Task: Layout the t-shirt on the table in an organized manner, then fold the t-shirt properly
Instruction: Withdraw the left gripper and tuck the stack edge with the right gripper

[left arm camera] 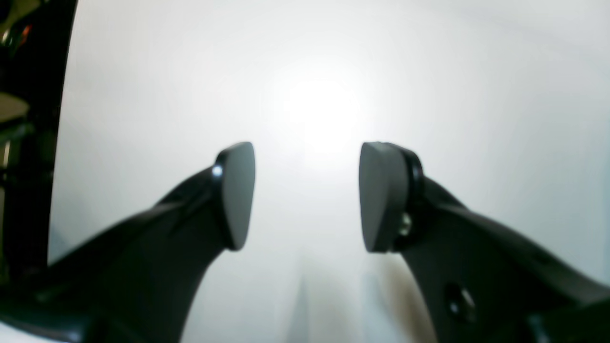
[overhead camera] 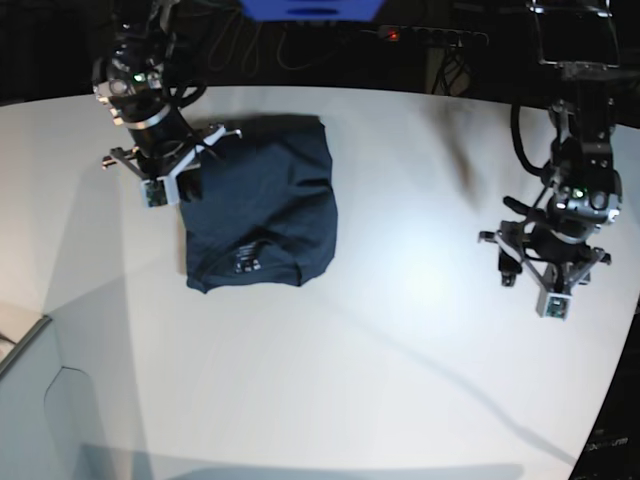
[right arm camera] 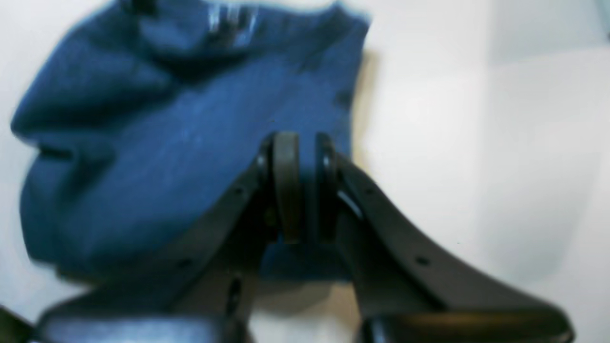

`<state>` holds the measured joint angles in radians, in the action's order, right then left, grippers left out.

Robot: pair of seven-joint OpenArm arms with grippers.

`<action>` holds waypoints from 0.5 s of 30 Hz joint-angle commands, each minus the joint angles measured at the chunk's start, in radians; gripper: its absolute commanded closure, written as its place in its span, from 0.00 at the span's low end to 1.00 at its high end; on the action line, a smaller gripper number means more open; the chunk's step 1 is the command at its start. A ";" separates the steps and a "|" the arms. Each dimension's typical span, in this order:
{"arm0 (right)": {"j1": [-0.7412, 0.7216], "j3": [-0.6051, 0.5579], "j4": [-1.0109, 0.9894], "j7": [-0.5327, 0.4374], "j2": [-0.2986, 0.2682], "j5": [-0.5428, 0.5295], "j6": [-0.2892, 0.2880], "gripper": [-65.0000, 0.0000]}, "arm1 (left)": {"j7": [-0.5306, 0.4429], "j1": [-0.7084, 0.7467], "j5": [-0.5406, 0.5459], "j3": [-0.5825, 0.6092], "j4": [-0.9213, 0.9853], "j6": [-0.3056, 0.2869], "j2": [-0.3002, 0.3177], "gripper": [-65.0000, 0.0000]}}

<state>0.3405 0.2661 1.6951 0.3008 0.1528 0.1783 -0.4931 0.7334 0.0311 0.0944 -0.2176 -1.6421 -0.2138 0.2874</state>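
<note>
Blue panel [overhead camera: 310, 8]: flat and bright blue, cut off by the top edge of the base view, left of middle.
Power strip [overhead camera: 425, 35]: a long dark bar lying in the dark background, right of the blue panel, with a small red light [overhead camera: 393, 35] lit near its right end.
Cables [overhead camera: 250, 45]: thin loops in the dark at the back, below and left of the blue panel.
Grey panel [overhead camera: 40, 410]: pale grey, in the lower left corner, with an angular outline.
Dark strip [left arm camera: 19, 95]: left margin of the left wrist view, too blurred to name its contents.

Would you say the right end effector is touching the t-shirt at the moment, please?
Touching. In the right wrist view the right end effector has its jaws nearly closed, with blue fabric of the t-shirt pinched between them.
</note>
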 commanded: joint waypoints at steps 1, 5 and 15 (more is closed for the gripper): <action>-0.001 -0.001 0.003 -0.027 0.001 -0.009 -0.002 0.92 | -0.016 -0.004 0.005 -0.021 -0.014 0.001 0.009 0.48; 0.006 -0.001 -0.091 -0.107 0.001 -0.009 -0.002 0.92 | -0.016 0.016 0.005 -0.039 -0.013 0.001 0.014 0.48; -0.001 0.005 -0.250 -0.200 -0.003 -0.009 0.001 0.92 | 0.013 0.042 0.005 -0.087 -0.013 0.001 0.011 0.48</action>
<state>0.3382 0.2722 1.4395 0.0845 0.1493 0.1596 -0.4915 0.7643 0.0887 0.0975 -0.2996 -1.6398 -0.2138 0.2874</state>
